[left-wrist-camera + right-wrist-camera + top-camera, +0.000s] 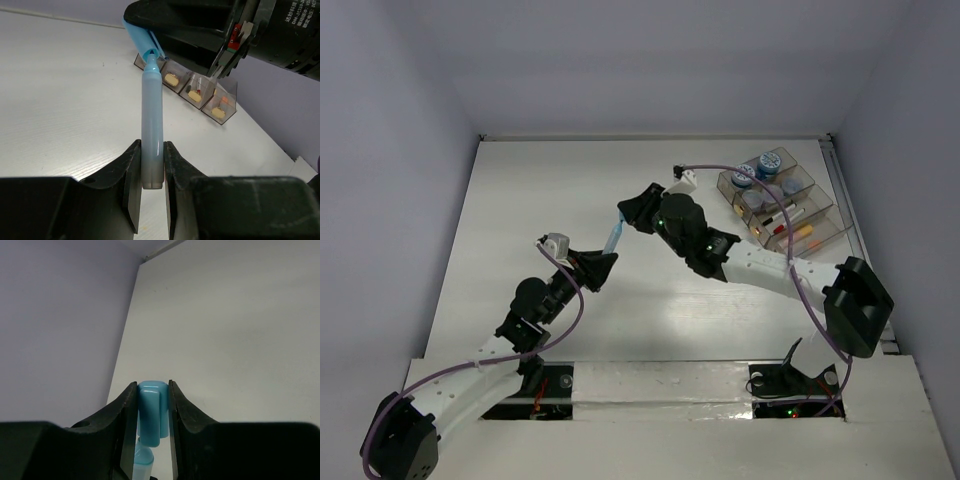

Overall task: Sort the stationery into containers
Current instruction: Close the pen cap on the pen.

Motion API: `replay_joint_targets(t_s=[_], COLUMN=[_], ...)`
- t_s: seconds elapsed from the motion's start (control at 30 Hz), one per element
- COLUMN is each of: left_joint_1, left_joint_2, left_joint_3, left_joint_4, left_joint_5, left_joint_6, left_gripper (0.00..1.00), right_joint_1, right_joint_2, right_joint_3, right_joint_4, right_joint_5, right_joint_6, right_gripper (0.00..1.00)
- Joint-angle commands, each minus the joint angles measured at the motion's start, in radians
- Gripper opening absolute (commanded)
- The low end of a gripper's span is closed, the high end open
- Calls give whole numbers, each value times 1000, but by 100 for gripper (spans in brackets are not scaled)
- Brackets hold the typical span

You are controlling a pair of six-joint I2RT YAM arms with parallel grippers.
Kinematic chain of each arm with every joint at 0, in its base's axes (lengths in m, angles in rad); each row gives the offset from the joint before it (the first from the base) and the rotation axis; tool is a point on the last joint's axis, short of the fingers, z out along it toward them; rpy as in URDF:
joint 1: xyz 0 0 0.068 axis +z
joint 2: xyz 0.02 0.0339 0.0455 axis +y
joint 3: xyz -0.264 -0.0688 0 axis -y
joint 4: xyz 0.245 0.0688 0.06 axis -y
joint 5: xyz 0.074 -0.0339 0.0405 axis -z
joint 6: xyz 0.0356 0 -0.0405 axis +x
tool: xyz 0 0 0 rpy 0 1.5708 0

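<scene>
Left wrist view: the light-blue marker (151, 125) stands out of the left gripper (151, 150), whose jaws are clamped on the butt of its barrel. Its cap (152, 410) is pinched between the right gripper (152, 385) jaws, above the table (520, 220). That gripper hides the cap's far end. The organiser tray (825, 205) lies well apart to the right, its contents too small to tell.

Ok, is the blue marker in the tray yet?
Out: left gripper clamps the blue marker by its barrel, right gripper its cap, apart from the organiser tray.
</scene>
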Motion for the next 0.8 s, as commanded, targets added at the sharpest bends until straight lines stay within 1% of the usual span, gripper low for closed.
replay_joint_targets(t_s=[0.0,0.4,0.57,0.77], left_joint_1=[-5,-5,-5,-5], left_joint_2=[-6,-9,-21,-49], left_joint_3=[40,45,40,33], left_joint_4=[60,46,45,46], left_joint_5=[0,-20,-40,-78], left_joint_6=[13,12,12,10], left_gripper=[0,0,0,0], right_joint_1=[11,38,69,124], right_joint_2=[14,5,11,-3], right_joint_3=[26,1,-14,-87], right_joint_4=[58,97,123,221], right_joint_5=[0,22,36,147], right_joint_6=[10,6,21,55], right_gripper=[0,0,0,0])
